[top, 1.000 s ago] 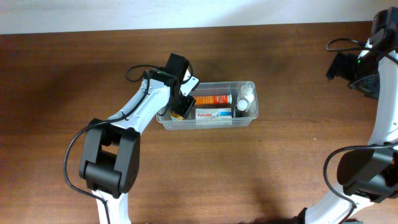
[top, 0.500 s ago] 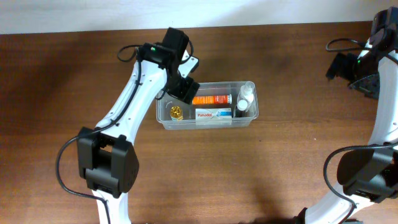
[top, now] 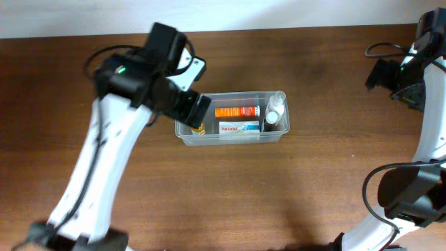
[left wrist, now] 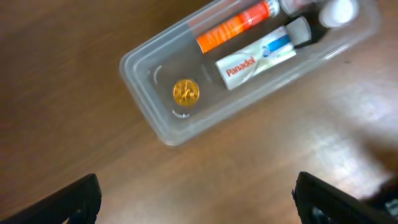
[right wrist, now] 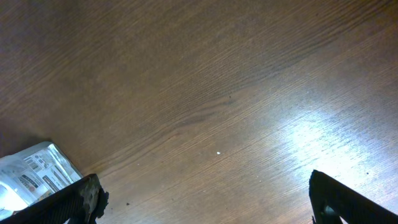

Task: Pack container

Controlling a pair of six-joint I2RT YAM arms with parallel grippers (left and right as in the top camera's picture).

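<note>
Overhead, container (top: pixel 233 134) lies lengthwise left to right.

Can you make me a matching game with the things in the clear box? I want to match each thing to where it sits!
Things:
1. small round gold piece
2. long orange tube
3. white Panadol box

Places in the clear plastic container:
A. in the middle, along the wall nearer the robot
B. alone at the robot's left end
C. in the middle, along the far wall

Pairs: 1-B, 2-C, 3-A.
</note>
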